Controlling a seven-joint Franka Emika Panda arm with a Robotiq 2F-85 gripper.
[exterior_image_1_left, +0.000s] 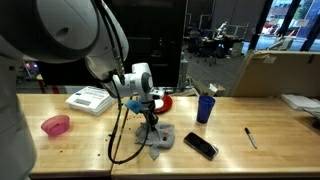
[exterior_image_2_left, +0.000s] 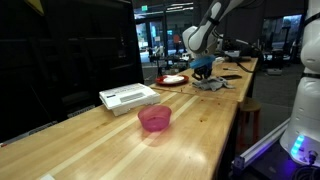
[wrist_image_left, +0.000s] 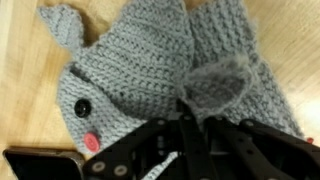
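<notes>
A grey crocheted plush toy (wrist_image_left: 140, 55) with a black button eye and a pink cheek lies on the wooden table. It shows in both exterior views (exterior_image_1_left: 160, 141) (exterior_image_2_left: 211, 85). My gripper (wrist_image_left: 181, 110) is down on it, and its black fingers are closed together on a raised tuft of the grey knit. In both exterior views the gripper (exterior_image_1_left: 149, 122) (exterior_image_2_left: 205, 73) points straight down at the toy. A black phone (exterior_image_1_left: 200, 146) lies just beside the toy, and its corner shows in the wrist view (wrist_image_left: 40, 163).
A blue cup (exterior_image_1_left: 205, 108) stands behind the phone. A pen (exterior_image_1_left: 250, 137) lies farther along. A red plate (exterior_image_1_left: 163, 101) (exterior_image_2_left: 172, 80), a white box (exterior_image_1_left: 90, 99) (exterior_image_2_left: 128, 97) and a pink bowl (exterior_image_1_left: 56, 125) (exterior_image_2_left: 154, 118) sit on the table.
</notes>
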